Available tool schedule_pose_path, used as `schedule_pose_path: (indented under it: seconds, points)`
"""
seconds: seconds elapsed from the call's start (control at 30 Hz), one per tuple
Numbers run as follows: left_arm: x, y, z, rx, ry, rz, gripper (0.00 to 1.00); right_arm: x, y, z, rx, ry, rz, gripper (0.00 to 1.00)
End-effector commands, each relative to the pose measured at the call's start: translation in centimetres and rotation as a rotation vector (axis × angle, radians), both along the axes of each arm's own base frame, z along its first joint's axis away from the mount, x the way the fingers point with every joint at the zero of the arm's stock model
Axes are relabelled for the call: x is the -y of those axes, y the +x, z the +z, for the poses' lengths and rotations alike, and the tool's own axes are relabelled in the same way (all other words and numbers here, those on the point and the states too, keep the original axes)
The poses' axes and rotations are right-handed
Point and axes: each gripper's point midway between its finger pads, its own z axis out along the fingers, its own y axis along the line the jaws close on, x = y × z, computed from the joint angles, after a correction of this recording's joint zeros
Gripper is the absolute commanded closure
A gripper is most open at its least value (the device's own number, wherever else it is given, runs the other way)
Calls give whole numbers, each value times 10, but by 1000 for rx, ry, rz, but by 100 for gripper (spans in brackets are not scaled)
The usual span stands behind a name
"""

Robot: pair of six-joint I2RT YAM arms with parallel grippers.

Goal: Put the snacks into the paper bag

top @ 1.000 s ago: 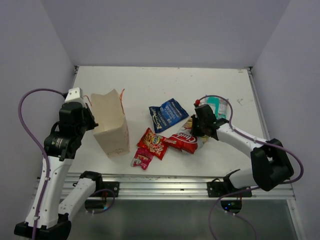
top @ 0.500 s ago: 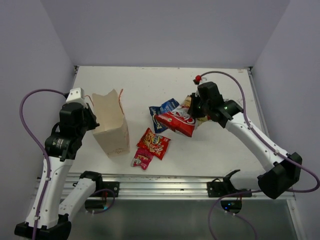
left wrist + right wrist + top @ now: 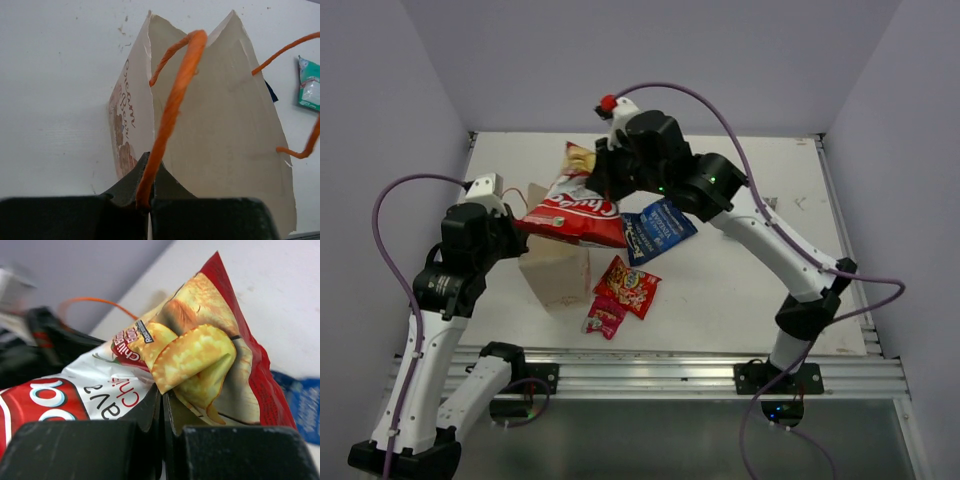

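Chip bag (image 3: 570, 213) in air over paper bag (image 3: 557, 278), hanging tilted. My right hand (image 3: 162, 396) clenched on packet's side near its middle.

Risk I see: slick, puffy foil looks wider than opening. Could bridge rim, slide off, or tip light kraft bag.

Left hand (image 3: 145, 199) pinches thin orange string handle (image 3: 175, 100), so little bracing. Mouth wide open, uncovered.

Blue packet (image 3: 658, 228), red packet (image 3: 628, 285), pink packet (image 3: 604, 316) flat on tabletop (image 3: 740, 290).

A white table (image 3: 740, 160) sits boxed in by plain lavender walls (image 3: 650, 60) under even light.
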Motion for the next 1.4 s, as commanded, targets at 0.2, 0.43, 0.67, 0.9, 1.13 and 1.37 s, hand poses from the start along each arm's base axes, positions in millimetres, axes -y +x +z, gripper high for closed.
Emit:
schedule_pose_path:
  seconds: [0.2, 0.43, 0.67, 0.9, 1.13, 1.37]
  points:
    - [16, -2, 14, 54, -27, -90, 100, -82, -67, 142, 219, 379, 256, 100]
    - [16, -1, 13, 58, -33, -91, 100, -117, -85, 127, 45, 503, 361, 100]
    - [12, -4, 13, 62, -26, -73, 100, -124, -88, 58, -200, 545, 274, 100]
    - [11, -5, 12, 63, -30, -64, 100, -88, -86, 14, -287, 411, 101, 100]
    - [9, -9, 13, 63, -25, -52, 100, -67, -82, -18, -351, 320, -29, 100]
    - [6, -10, 15, 72, -19, -43, 100, -74, -67, -48, -361, 276, -105, 100]
